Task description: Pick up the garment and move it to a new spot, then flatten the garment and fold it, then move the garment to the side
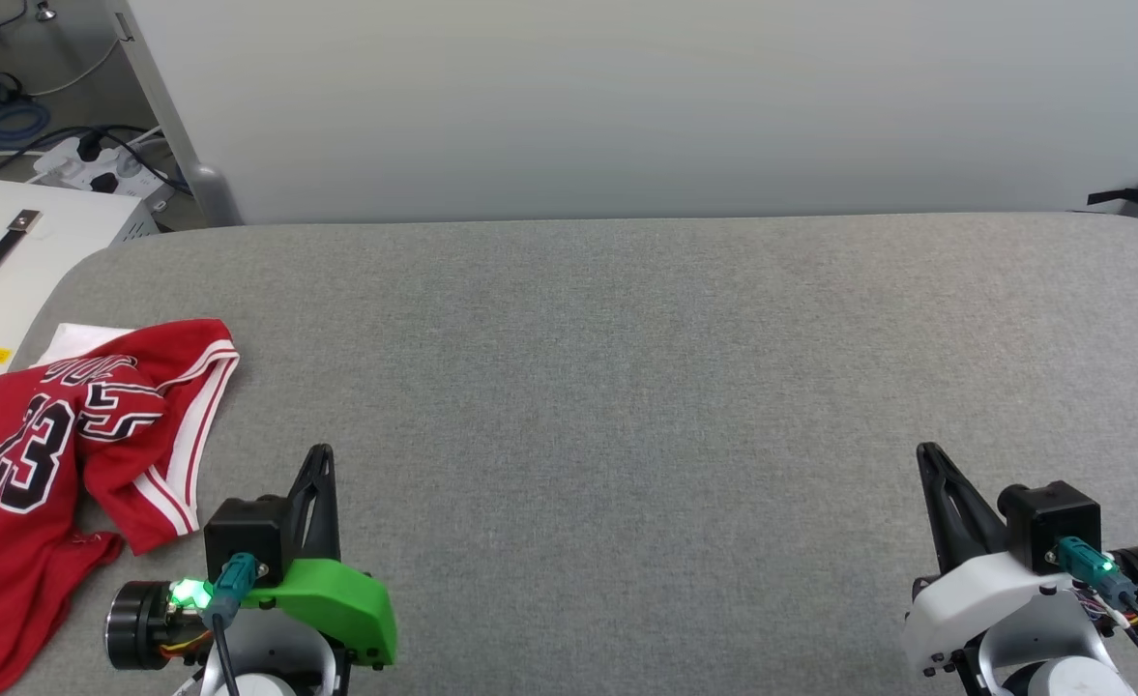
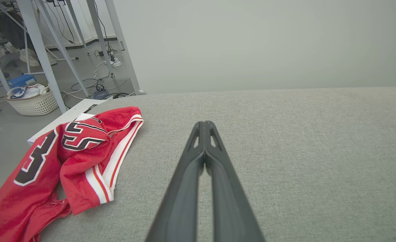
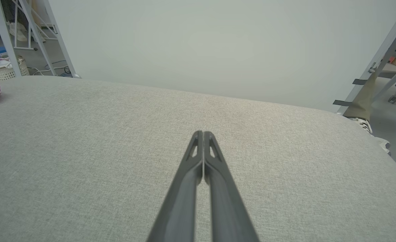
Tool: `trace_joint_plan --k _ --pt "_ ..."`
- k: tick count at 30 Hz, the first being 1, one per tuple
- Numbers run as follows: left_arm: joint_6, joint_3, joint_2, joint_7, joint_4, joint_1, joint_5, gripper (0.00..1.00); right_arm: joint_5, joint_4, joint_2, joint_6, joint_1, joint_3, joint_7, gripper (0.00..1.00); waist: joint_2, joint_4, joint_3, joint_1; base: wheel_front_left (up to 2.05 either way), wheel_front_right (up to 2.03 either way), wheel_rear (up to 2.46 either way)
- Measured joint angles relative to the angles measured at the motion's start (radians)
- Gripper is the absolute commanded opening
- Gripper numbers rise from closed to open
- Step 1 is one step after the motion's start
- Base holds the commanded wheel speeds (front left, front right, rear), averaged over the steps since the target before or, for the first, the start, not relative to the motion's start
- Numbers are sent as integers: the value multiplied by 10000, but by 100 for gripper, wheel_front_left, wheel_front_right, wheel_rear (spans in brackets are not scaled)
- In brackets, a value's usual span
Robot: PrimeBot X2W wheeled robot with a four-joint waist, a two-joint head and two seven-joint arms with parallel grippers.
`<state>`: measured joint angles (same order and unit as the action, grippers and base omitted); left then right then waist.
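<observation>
At the lower left of the head view, the left gripper (image 1: 321,456) is seen with its two dark fingers pressed together, nothing held between them. At the lower right, the right gripper (image 1: 928,454) is likewise closed and empty, which is confirmed in the right wrist view, where its fingers (image 3: 187,174) meet at the tips. Both are poised above the grey fabric-covered table (image 1: 627,387). The garment (image 1: 37,454) is found crumpled at the table's left edge, in the lower left of the frame, just beside the left gripper but apart from it. Its black "23" is turned upward, and a red-and-white striped edge is folded toward the gripper. A white box (image 1: 8,251) is seen beyond the garment at the upper left.
</observation>
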<state>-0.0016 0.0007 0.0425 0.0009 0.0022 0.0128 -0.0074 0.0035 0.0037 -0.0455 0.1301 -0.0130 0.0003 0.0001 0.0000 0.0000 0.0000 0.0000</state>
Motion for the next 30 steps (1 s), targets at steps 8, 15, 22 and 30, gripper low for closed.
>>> trace_joint_plan --k 8,15,22,30 --pt "0 -2 0 0 0 0 0 0 0 0 0 0 0 -2 0 0 0 0 0 0 0 0 0" --pt "0 -2 0 0 0 0 0 0 0 0 0 0 0 -2 0 0 0 0 0 0 0 0 0" --pt "0 0 -13 0 2 4 -13 100 2 8 12 0 -2 -4 0 100 0 0 0 0 0 0 0" --pt "38 -4 -23 -25 0 5 -27 100 31 8 19 0 -2 -36 -46 100 0 -2 14 0 0 0 0"
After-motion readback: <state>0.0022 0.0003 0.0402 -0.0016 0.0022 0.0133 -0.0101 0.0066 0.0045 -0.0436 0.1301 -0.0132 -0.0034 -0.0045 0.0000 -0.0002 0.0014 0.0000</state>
